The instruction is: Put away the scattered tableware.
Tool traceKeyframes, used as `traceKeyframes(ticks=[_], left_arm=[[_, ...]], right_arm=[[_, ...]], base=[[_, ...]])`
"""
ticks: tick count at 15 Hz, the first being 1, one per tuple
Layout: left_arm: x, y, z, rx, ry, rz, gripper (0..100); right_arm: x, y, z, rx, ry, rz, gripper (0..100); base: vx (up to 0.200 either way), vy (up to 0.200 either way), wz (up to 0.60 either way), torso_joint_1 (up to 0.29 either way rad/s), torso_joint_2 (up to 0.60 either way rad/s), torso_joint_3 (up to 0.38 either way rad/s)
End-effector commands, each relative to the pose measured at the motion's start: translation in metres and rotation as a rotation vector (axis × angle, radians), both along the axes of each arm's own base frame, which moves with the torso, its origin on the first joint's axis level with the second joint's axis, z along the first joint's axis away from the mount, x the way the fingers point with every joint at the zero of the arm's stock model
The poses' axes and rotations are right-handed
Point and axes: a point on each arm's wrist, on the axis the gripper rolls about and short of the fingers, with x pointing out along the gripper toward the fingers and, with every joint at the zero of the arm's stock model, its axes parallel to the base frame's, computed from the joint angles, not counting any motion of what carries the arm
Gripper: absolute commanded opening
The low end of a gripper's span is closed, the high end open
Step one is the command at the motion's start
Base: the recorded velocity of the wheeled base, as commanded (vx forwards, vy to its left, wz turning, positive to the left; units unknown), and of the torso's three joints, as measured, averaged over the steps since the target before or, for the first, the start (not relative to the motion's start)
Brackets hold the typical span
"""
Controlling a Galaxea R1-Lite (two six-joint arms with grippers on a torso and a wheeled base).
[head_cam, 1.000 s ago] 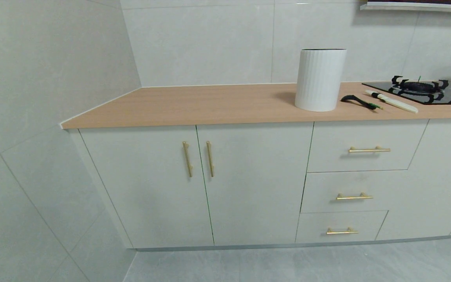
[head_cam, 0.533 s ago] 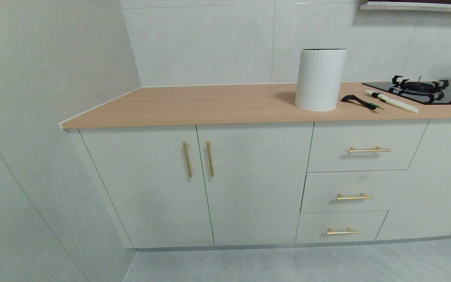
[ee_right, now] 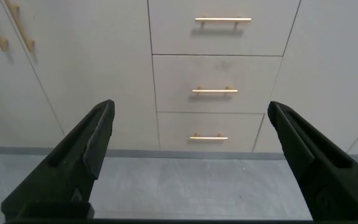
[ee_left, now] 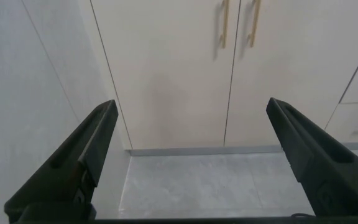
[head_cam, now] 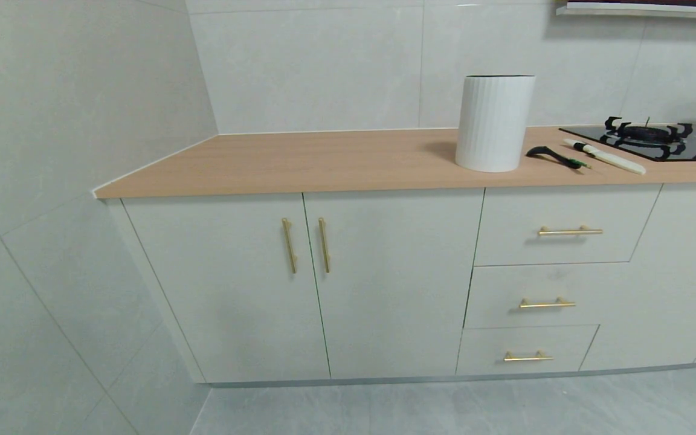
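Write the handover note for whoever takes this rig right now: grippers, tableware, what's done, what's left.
Left gripper: open, empty, low before the cabinet doors.
Right gripper: open, empty, low before the drawers.
Tableware: black utensil and white utensil lie on the countertop, between the white ribbed holder and the stove.
Done: nothing put away yet.
Left: pick up both utensils and stow them, probably in the holder.

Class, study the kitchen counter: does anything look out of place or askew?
Yes: a black utensil and a white utensil lie loose and slanted on the counter, between the canister and the hob. Nothing looks spilled or damaged.
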Motion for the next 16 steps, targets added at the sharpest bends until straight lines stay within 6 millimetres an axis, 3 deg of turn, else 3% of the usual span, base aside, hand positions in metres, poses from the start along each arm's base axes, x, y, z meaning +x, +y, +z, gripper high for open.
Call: traceKeyframes(ticks=[1,11,16], left_arm=[[0.0000,0.0000,-0.0003,0.000,0.002,0.000,100],[0.0000,0.0000,-0.0002,-0.029,0.000,0.000,100],[0.0000,0.0000,-0.0002,-0.029,0.000,0.000,100]], right_arm=[[-0.0002,0.0000,-0.0002,0.008,-0.002,-0.003,100],[-0.0001,0.0003,-0.0003,-0.009,0.001,0.014,100],[-0.0001,0.0003,-0.0001,-0.008,-0.001,0.014,100]], base=[[0.000,0.000,0.00,0.000,0.00,0.000],[0.000,0.000,0.00,0.000,0.00,0.000],[0.000,-0.200,0.00,0.002,0.00,-0.002]])
